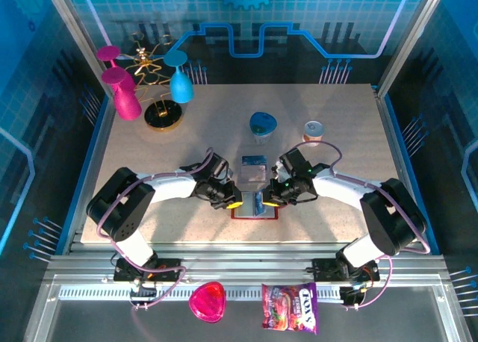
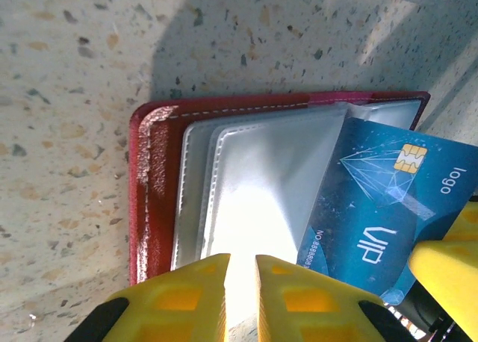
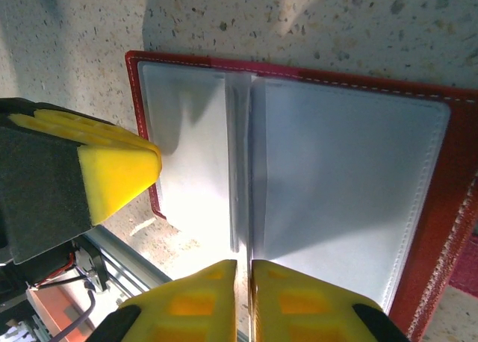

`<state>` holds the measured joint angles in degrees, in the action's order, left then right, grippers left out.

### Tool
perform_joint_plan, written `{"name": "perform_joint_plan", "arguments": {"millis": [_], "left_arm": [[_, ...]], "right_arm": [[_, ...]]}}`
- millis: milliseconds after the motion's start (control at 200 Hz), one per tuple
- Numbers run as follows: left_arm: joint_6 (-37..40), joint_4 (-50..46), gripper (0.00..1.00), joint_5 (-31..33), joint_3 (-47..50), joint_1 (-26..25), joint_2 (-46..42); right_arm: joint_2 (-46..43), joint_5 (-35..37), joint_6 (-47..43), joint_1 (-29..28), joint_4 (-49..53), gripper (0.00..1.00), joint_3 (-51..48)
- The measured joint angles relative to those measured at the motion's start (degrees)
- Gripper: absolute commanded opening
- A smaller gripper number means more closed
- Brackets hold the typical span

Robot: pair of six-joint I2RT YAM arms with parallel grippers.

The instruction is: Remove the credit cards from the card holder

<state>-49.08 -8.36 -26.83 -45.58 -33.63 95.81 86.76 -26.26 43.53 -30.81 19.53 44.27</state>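
The dark red card holder lies open on the table near the front edge, pale pockets up. One of the credit cards, a blue one, sticks out of a pocket. The right wrist view shows this card edge-on as a thin strip. My right gripper is shut on it. My left gripper is shut to a narrow slit. Its tips are at the outer edge of the left pocket.
A clear tray with a card in it sits just behind the holder. Farther back are a blue dish and a small cup. Glasses on a gold stand are back left. A pink heart dish and candy bag lie before the table.
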Motion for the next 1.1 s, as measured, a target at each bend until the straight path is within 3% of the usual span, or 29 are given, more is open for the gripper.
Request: {"name": "perform_joint_plan", "arguments": {"millis": [660, 855, 1101], "left_arm": [[0.0, 1.7, 0.16, 0.24, 2.89, 2.58, -5.66], [-0.07, 2.78, 0.16, 0.52, 5.27, 3.52, -8.39], [-0.07, 3.28, 0.16, 0.66, 7.5, 4.15, -10.34]], "right_arm": [[-3.65, 3.5, -3.21, -0.39, 6.08, 0.0, 3.67], [-4.28, 4.0, -14.32, -0.42, 11.54, 0.0, 8.57], [-5.33, 6.93, -37.79, -0.55, 20.28, 0.0, 15.72]]}}
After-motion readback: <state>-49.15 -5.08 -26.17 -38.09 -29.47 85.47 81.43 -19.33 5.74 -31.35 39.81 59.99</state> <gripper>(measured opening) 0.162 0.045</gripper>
